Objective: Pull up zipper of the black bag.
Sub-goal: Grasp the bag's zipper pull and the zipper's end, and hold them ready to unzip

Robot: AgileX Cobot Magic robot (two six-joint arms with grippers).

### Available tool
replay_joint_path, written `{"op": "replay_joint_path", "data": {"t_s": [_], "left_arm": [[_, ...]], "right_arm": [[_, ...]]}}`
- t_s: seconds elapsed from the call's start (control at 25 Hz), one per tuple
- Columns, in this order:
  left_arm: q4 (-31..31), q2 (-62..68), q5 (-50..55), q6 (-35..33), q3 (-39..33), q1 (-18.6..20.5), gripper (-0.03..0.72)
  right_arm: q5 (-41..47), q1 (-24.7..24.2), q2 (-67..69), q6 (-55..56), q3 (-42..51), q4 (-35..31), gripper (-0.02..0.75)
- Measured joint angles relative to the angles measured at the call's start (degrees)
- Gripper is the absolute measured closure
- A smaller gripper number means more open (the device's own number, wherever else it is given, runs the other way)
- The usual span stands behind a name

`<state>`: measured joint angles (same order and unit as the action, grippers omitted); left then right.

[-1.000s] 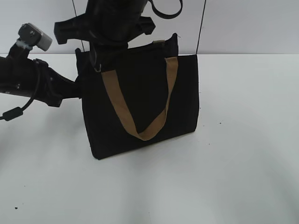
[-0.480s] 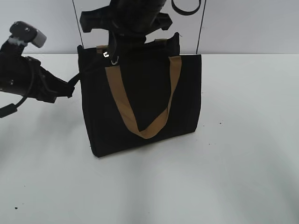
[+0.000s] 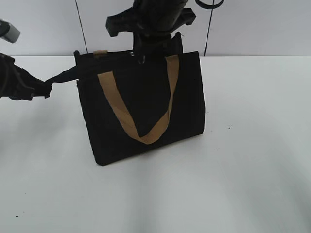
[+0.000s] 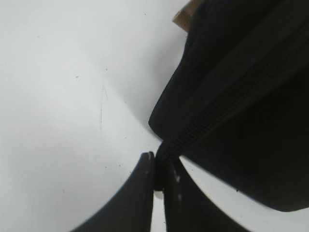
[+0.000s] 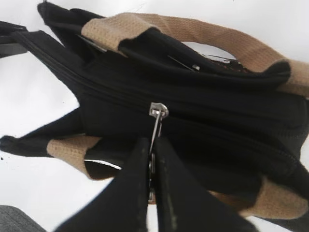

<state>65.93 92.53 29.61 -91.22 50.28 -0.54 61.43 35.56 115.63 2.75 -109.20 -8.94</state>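
Sliding rightward since earlier frames, right claw (image 5: 150, 159) clamped on zipper (image 5: 158, 110) pull; left claw (image 4: 158, 175) pinches black bag (image 3: 141, 104) end, shut.

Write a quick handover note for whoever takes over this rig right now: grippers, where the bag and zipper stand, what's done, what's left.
Left gripper: shut on the fabric tail at the bag's left end, pulling it taut.
Right gripper: shut on the metal pull tab of the zipper, above the bag's top.
Black bag: upright on the white table, tan handle hanging down its front.
Done: the slider sits partway along the top.
Left: run it along the remaining stretch, then release both grippers.
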Motion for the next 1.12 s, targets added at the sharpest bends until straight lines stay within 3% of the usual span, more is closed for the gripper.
{"op": "replay_joint_path", "data": {"t_s": [0.28, 0.6, 0.72, 0.8, 0.92, 1.0, 1.12], "left_arm": [[-0.2, -1.2, 1.0, 0.2, 0.0, 0.6, 0.659], [0.3, -1.3, 2.5, 0.2, 0.0, 0.6, 0.659], [0.7, -1.3, 2.2, 0.2, 0.0, 0.7, 0.641], [0.8, -1.3, 2.6, 0.2, 0.0, 0.8, 0.557], [1.3, -1.3, 3.1, 1.7, 0.0, 0.9, 0.292], [1.3, -2.1, 3.1, 5.7, 0.1, 1.0, 0.132], [-2.3, -4.9, 4.5, 12.5, 0.9, 1.0, 0.092]], "right_arm": [[4.5, -4.5, 0.0, -0.5, 0.0, 8.9, 0.748], [6.2, -6.6, -0.2, -1.2, 0.0, 7.4, 0.743], [5.8, -7.1, -1.4, -4.3, 0.0, 6.1, 0.644], [4.4, -7.5, -3.1, -5.6, 0.0, 5.0, 0.475], [3.5, -7.7, -5.7, -6.1, -0.1, 4.3, 0.294], [3.8, -7.7, -6.9, -6.4, -0.1, 4.3, 0.258], [5.4, -7.7, -8.4, -8.0, -0.1, 5.1, 0.241]]}}
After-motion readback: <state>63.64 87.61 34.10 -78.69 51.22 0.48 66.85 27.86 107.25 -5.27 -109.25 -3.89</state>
